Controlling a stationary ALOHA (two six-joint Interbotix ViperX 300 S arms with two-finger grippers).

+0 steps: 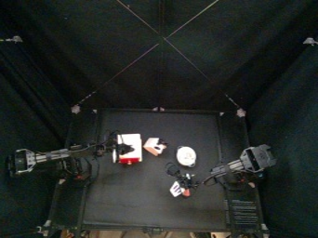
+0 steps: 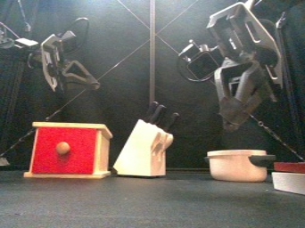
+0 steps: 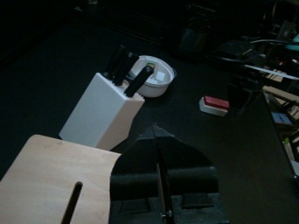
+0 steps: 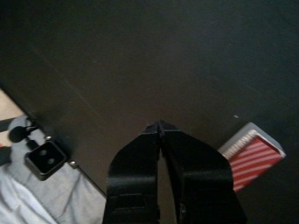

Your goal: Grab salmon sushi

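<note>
Salmon sushi ungrasped, near white pot | right gripper pressed together, empty, above sushi | left gripper pressed together | grasp remains.

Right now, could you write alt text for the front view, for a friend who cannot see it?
On a black table stand a red-fronted wooden box with a round knob, a pale wooden knife block with black handles and a round white open pot. Two black robot arms hang above, the right gripper with jaws shut, holding nothing.

The knife block stands between the red-fronted wooden box and the white pot.
</note>
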